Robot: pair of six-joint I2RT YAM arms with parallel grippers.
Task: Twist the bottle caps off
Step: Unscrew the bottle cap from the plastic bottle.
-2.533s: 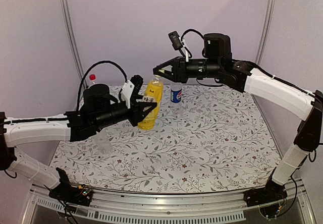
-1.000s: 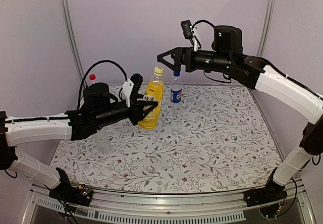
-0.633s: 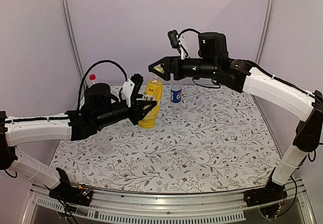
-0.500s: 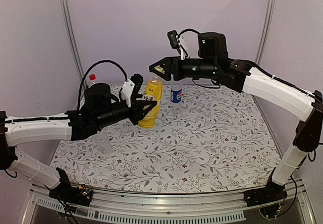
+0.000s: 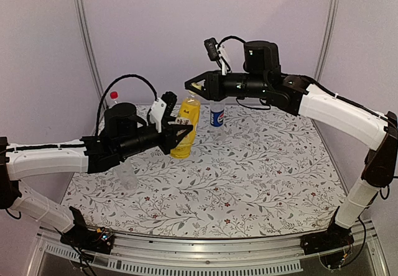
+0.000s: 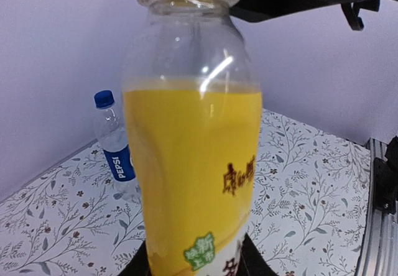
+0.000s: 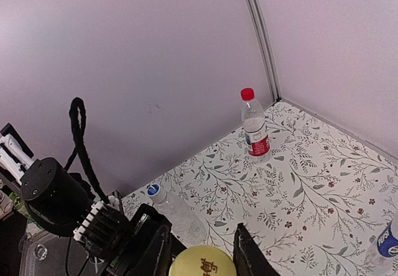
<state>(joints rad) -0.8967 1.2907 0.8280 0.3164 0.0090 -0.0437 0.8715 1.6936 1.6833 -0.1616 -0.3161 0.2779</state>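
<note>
**Both grippers locked on the yellow bottle**

The yellow bottle (image 5: 186,127) is held up in the air above the table (image 5: 261,164), its long axis tilted, the cap end leaning to the right. The left gripper (image 5: 181,134) comes in from the left and clamps the lower body, jaws pressed onto the plastic. The right gripper (image 7: 202,257) reaches in roughly level from the right, and its jaws pinch the cap (image 5: 195,87), one finger on each side. The cap sits squarely between them, so the twist looks set to go around that tilted line while the left braces. The Pepsi bottle (image 5: 217,115) waits just behind.
</note>
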